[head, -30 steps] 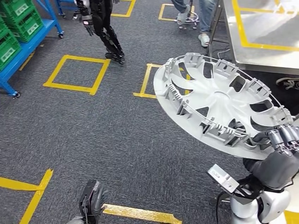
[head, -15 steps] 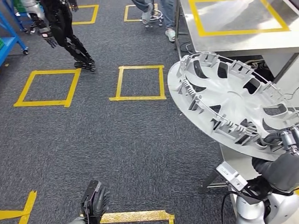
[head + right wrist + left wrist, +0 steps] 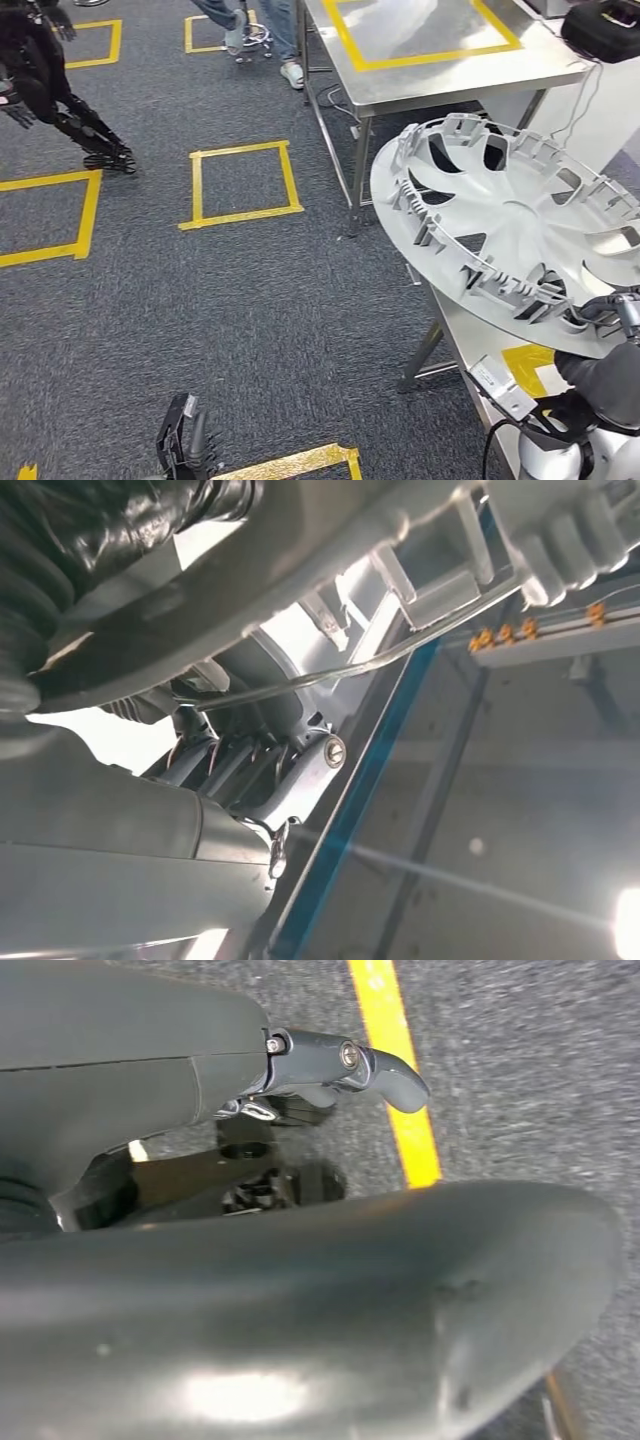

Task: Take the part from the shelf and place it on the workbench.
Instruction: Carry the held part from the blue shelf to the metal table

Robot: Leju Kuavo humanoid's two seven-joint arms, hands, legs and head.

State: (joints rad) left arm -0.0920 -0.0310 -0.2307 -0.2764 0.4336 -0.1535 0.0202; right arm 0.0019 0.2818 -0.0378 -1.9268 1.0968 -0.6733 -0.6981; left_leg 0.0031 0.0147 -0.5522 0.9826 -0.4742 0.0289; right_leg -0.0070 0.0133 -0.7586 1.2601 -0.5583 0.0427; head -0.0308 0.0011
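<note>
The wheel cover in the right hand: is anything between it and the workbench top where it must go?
Nothing visible. The wheel cover, held by the right hand, hangs beside the workbench; its taped area looks bare, and a black bag sits at the far corner.

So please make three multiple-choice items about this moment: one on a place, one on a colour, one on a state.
1. Where is the wheel cover?
A. on the carpet
B. lifted in the right hand, beside the workbench
C. on a shelf

2. What colour is the tape square on the carpet?
A. yellow
B. red
C. white

3. What is the left hand doing?
A. gripping the cover
B. pressing the bench
C. holding nothing, low over the carpet

Key: 1 B, the cover is tilted above the floor, its near rim in the hand's fingers; 2 A, the tape is clearly yellow; 3 C, nothing lies in it.
</note>
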